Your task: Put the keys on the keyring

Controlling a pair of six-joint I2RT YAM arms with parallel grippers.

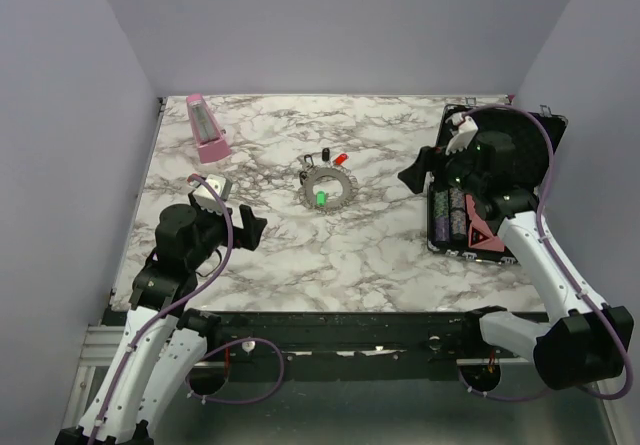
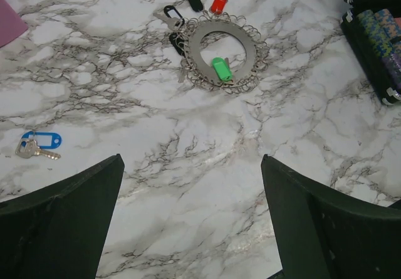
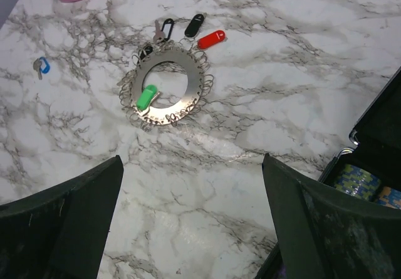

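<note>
The keyring (image 1: 343,187), a flat grey toothed ring, lies mid-table. A green key (image 1: 321,198) rests across its near rim. A red key (image 1: 341,158) and a black key (image 1: 326,155) lie just beyond it. In the left wrist view the keyring (image 2: 202,46), green key (image 2: 221,69), red key (image 2: 218,4) and black keys (image 2: 195,0) show ahead. A blue key (image 2: 39,142) lies alone at the left. My left gripper (image 2: 191,166) is open over bare marble, well short of the ring. My right gripper (image 3: 191,160) is also open and empty, with the keyring (image 3: 182,94) and blue key (image 3: 42,65) beyond it.
A pink wedge-shaped object (image 1: 207,128) stands at the back left. An open black case (image 1: 545,135) holding stacked chips (image 1: 452,215) sits along the table's right edge, under the right arm. Its corner shows in both wrist views.
</note>
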